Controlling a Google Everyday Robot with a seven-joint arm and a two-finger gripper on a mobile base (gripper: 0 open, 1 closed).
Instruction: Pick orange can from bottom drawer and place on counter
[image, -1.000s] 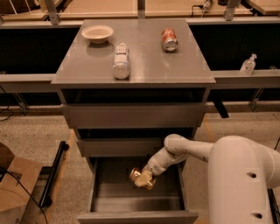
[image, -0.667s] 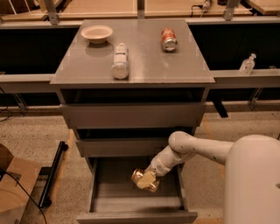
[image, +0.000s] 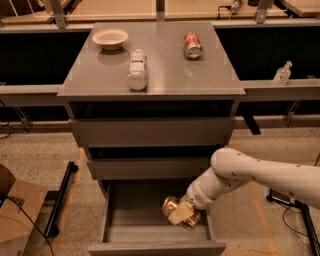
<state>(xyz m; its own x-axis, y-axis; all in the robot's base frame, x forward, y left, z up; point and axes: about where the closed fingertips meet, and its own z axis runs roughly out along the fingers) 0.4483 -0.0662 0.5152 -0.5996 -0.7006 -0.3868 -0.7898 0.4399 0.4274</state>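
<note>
The orange can (image: 172, 207) is a shiny golden can, tilted on its side in the grip of my gripper (image: 181, 215). The gripper is shut on it, over the right part of the open bottom drawer (image: 120, 220), well above the grey tray floor. My white arm (image: 250, 175) reaches in from the right. The grey counter (image: 165, 65) is the slab on top of the drawer unit, well above the gripper.
On the counter lie a white bottle (image: 137, 70) on its side, a red-and-white can (image: 192, 45) and a pale bowl (image: 110, 38). Two shut drawers (image: 150, 132) sit above the open one. A cardboard box (image: 15, 215) is at the lower left.
The arm has shifted slightly to the right and the can has come with the gripper, staying over the right side of the drawer.
</note>
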